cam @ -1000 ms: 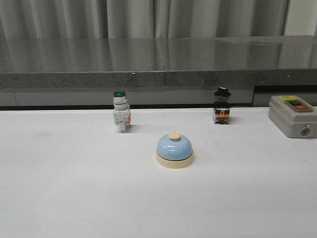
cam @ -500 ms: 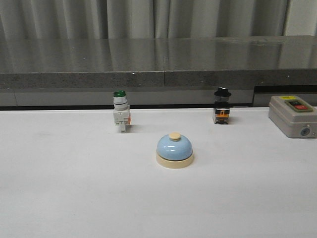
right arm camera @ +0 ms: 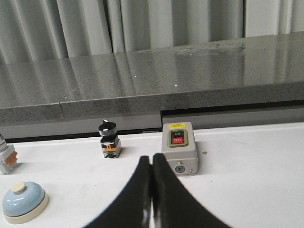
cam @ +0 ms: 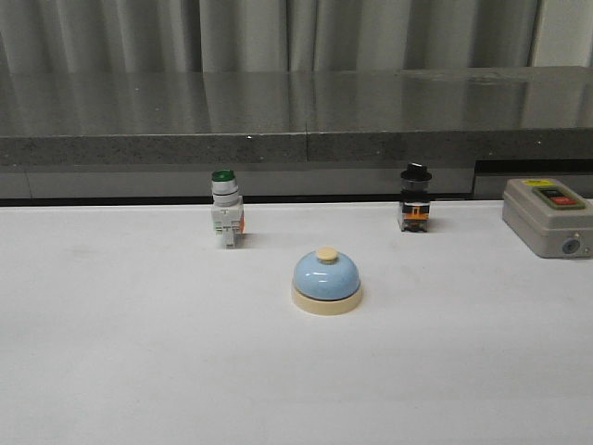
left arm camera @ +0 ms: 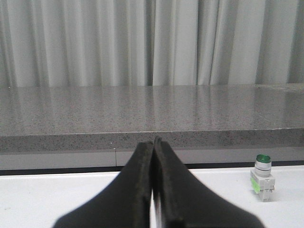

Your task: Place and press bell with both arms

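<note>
The light-blue bell with cream base and button stands upright on the white table, near the middle. It also shows in the right wrist view, well to one side of my right gripper. That gripper is shut and empty, above the table. My left gripper is shut and empty too, its fingers pressed together above the table; the bell does not show in its view. Neither arm shows in the front view.
A green-capped white push-button switch stands back left of the bell; it also shows in the left wrist view. A black-knobbed switch stands back right. A grey box with red and green buttons sits far right. A grey stone ledge runs behind.
</note>
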